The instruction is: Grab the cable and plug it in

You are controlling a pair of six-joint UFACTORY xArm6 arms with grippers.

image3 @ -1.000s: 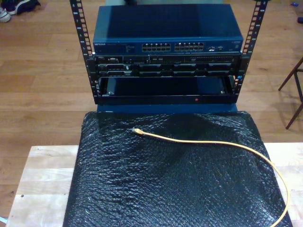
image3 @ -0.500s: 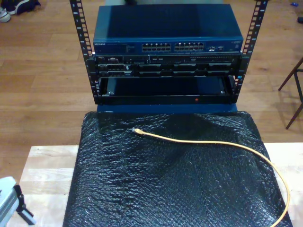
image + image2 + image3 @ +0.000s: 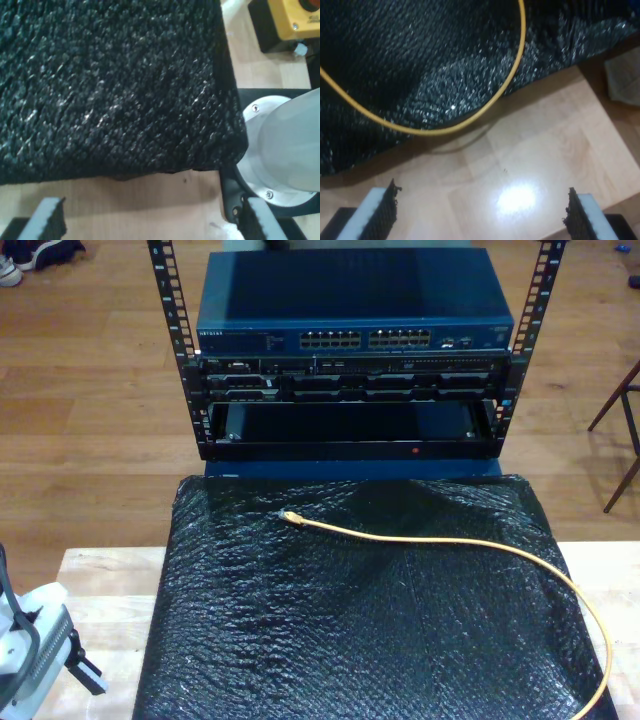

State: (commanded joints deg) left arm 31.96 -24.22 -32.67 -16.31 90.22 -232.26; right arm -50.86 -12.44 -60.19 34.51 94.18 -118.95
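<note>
The yellow cable (image 3: 440,540) lies on the black bubble-wrap mat (image 3: 340,640), its plug end (image 3: 290,518) toward the rack and its tail curving off the mat at the exterior view's lower right. My first gripper (image 3: 75,665) hovers over bare wood at the exterior view's lower left, beside the mat; its fingers (image 3: 50,222) stand wide apart and open, with nothing between them. My second gripper (image 3: 481,212) is open over light wood, just short of a loop of the cable (image 3: 470,120) at the mat's edge (image 3: 420,55).
A blue network switch (image 3: 355,300) with rows of ports (image 3: 365,339) sits in a black rack (image 3: 350,400) behind the mat. A white arm base (image 3: 285,145) and a yellow box (image 3: 295,15) stand by the mat's corner (image 3: 215,150). A chair leg (image 3: 625,430) shows at the exterior view's right.
A white gripper has come into the exterior view at its lower left and risen farther in beside the mat. The cable has not moved.
</note>
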